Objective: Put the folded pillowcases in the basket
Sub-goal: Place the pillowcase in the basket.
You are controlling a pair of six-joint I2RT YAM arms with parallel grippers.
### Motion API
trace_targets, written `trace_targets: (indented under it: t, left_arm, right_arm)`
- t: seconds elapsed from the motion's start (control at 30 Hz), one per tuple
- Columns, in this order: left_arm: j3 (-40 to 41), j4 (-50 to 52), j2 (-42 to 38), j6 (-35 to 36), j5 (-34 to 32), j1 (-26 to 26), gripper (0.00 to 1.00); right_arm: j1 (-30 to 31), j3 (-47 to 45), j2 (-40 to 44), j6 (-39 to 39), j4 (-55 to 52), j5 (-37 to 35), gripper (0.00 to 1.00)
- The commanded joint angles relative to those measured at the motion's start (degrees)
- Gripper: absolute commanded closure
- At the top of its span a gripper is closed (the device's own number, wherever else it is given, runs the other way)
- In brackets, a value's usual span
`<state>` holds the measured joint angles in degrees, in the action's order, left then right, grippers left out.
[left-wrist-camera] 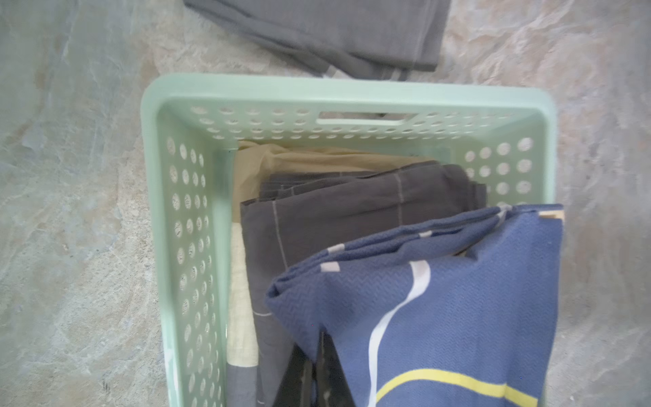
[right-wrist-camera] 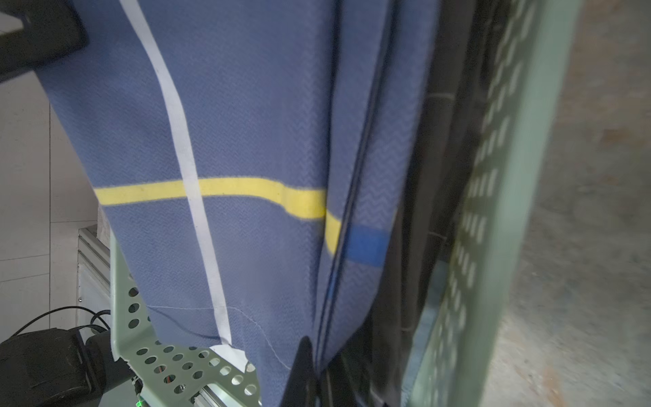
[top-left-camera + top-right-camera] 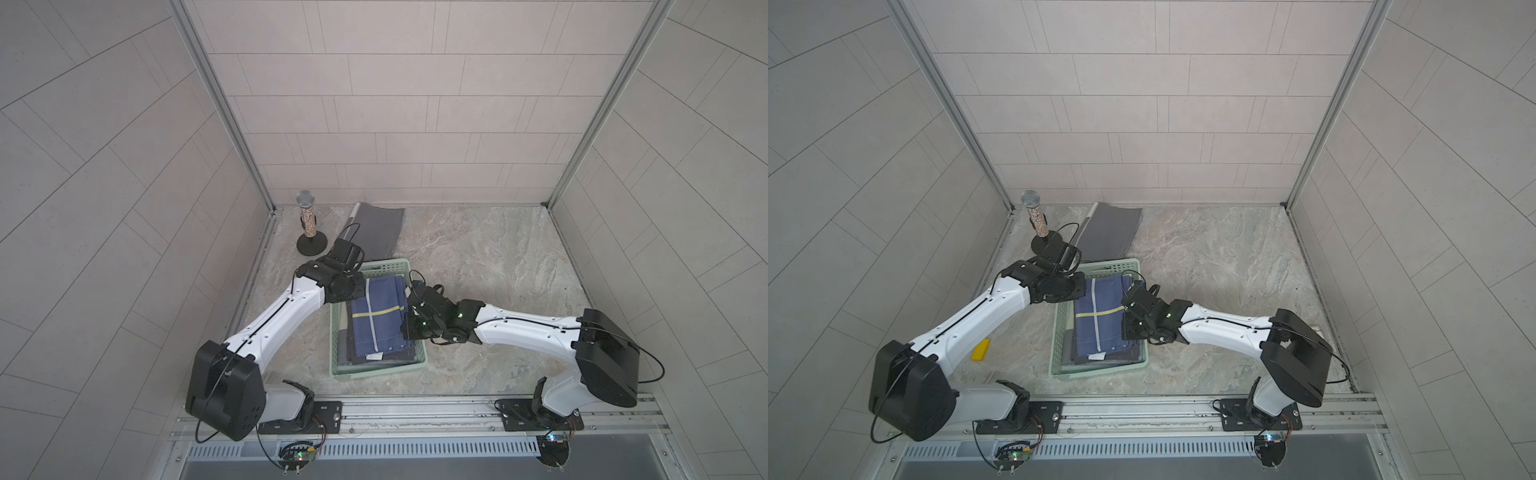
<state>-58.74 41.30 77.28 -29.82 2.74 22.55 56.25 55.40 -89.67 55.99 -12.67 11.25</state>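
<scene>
**Top views.**
- Room: a booth of pale tiled walls [image 3: 395, 104] on three sides, with aluminium posts [image 3: 224, 108] in the far corners.
- Desk [image 3: 498, 266]: marbled grey-beige stone look. A metal rail [image 3: 415, 409] along the lower edge carries both arm bases.
- Basket [image 3: 374, 371]: mint green, centre of frame, long side running up the picture.
- Pillowcase [image 3: 378, 320]: blue with one yellow and one white stripe. It lies spread within the basket's outline, above other folded cloths.
- Left gripper [image 3: 365, 289]: at the pillowcase's upper left edge.
- Right gripper [image 3: 406, 322]: at its right edge.
- Grey cloth [image 3: 374, 230]: folded on the desk just above the basket.
- Microphone [image 3: 307, 220]: upright on a round black stand in the upper left corner of the desk.
- Yellow block [image 3: 981, 349]: seen in a top view only, on the desk left of the basket.

**Left wrist.**
- The black fingers [image 1: 299, 380] at the bottom edge are pressed together on a pillowcase fold.
- The pillowcase fills the lower right, and its corner overhangs the basket rim.
- Dark cloths [image 1: 352, 204] and a cream cloth [image 1: 299, 155] lie inside the basket.
- Whether the pillowcase rests on them cannot be told.

**Right wrist.**
- The pillowcase fills the centre of the frame.
- The fingers [image 2: 303, 366] at the bottom edge pinch its layered edge.
- The perforated basket wall is at right, with the blurred desk beyond it.
</scene>
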Motion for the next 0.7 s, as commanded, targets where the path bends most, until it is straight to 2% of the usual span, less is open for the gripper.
trace_targets:
  t: [0.0, 0.23, 0.27, 0.33, 0.37, 0.4, 0.5, 0.67]
  left_arm:
    - [1.37, -2.1, 0.89, 1.54, -1.42, -1.11, 1.0]
    - [3.42, -5.02, 4.35, 2.09, -1.29, -2.37, 1.0]
    - [3.62, -5.15, 4.69, 2.18, -1.32, -2.5, 0.97]
    - [3.63, -5.18, 5.35, 2.38, -1.43, -2.64, 0.76]
    - [3.43, -5.09, 5.6, 2.43, -1.31, -2.68, 0.7]
    - [3.16, -4.94, 5.7, 2.78, -1.13, -2.68, 0.62]
    - [2.26, -3.42, 5.73, 3.63, -1.69, -2.67, 0.44]
    - [-0.06, 0.88, 1.38, 4.52, -1.69, -2.77, 0.39]
  right_arm:
    - [0.39, 0.3, -2.4, 1.48, 4.53, 1.19, 1.0]
    - [1.06, -0.12, -4.69, 1.9, 5.65, 0.21, 1.0]
    - [1.06, -0.21, -4.56, 1.85, 5.4, -0.07, 1.0]
    - [1.06, -0.23, -4.15, 1.88, 4.79, -0.06, 1.0]
    - [1.1, -0.31, -3.9, 1.74, 4.46, 0.0, 0.94]
    - [1.23, -0.24, -3.32, 1.67, 3.81, -0.14, 0.79]
    - [2.08, 0.55, 0.14, 0.67, -0.44, -2.05, 0.54]
    - [4.04, 2.17, 11.15, -2.3, -8.34, -5.57, 0.46]
